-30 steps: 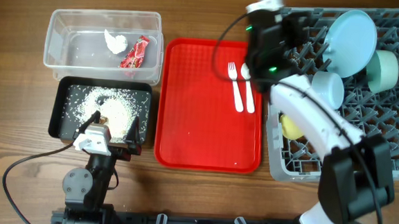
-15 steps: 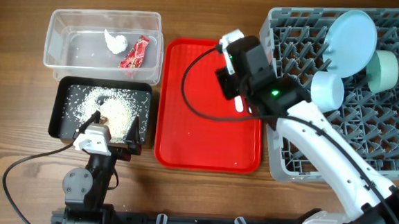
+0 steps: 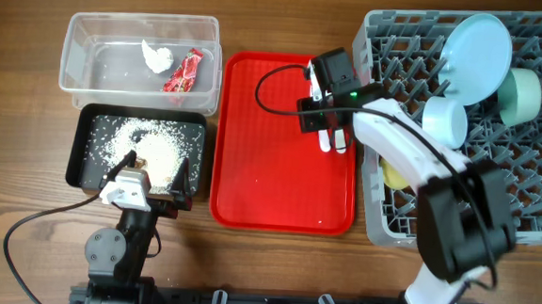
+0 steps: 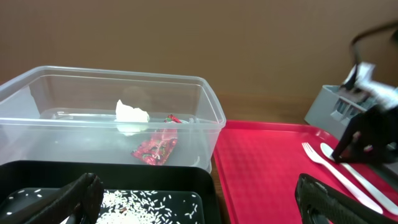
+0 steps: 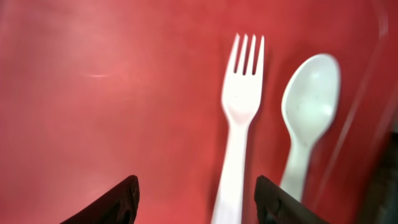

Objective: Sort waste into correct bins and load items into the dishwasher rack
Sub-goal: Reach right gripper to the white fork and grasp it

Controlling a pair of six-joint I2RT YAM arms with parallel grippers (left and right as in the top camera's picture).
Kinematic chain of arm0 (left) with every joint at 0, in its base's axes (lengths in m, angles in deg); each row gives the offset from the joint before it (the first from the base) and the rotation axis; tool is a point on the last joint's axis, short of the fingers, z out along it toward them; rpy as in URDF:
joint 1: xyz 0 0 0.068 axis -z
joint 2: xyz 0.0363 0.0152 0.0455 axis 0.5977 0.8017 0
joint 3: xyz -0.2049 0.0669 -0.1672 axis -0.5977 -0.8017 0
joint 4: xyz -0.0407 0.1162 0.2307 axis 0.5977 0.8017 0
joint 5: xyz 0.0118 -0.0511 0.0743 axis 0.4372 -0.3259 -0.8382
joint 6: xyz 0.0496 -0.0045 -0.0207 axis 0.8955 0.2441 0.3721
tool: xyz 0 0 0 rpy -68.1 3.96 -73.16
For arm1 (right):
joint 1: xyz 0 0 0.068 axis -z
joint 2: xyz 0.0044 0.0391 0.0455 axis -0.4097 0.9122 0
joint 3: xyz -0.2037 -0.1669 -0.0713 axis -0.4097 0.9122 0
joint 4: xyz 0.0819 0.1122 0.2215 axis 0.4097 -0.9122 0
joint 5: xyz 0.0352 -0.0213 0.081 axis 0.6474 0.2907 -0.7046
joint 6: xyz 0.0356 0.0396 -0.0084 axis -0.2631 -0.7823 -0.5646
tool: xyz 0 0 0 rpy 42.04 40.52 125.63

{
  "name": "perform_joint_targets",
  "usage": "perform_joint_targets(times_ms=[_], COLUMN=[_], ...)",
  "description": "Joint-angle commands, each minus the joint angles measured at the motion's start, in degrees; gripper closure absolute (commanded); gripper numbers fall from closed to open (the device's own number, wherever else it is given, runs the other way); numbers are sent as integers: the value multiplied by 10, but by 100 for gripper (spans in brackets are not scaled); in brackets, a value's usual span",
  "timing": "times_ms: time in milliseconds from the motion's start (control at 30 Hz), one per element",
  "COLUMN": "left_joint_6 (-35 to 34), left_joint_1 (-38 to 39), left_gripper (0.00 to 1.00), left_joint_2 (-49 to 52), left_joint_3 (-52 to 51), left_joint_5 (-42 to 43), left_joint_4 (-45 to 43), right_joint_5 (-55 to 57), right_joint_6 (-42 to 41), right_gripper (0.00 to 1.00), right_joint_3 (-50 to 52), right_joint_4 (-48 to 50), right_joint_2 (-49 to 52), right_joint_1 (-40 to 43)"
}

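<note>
Jaws of right gripper [image 5: 194, 200] spread wide, holding nothing, low over red tray [image 3: 270, 171] with white fork [image 5: 239, 124] handle between the fingers, spoon [image 5: 309, 109] just right of it. Left gripper [image 4: 199, 202] parked at lower left of overhead frame, jaws wide apart, empty, above near edge of black tray [image 3: 86, 164] scattered with rice scraps [image 3: 149, 145]. Clear tub [image 3: 79, 60] at upper left, holding crumpled tissue [image 3: 156, 56] and red wrapper [image 3: 183, 71]. Grey rack [image 3: 523, 186] at right, carrying blue plate [image 3: 479, 56] on edge, mint bowl [image 3: 522, 95], small blue bowl [image 3: 445, 120], yellow cup [image 3: 397, 174] partly hidden under arm.
</note>
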Motion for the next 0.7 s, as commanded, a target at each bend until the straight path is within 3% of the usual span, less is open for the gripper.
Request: perform_joint_targets(times_ms=[0,200,467,667], left_joint_6=[7,7,7,7], left_joint_1=[-5,-5,-5,-5], left_gripper=[0,0,0,0], left_joint_2=[-4,-4,-4,-4], left_joint_3=[-2,-2,-2,-2], left_joint_5=[-3,-3,-4,-4], left_joint_4=[4,4,4,4], right_joint_5=[16,9,14,16], right_joint_6=[-6,-3,-9,-27], right_gripper=[40,57,96,96], right_joint_3=[-5,-5,-5,-5], right_joint_4=[30,45,13,-1], right_joint_2=[52,85,86,68], right_joint_1=[11,9,7,7])
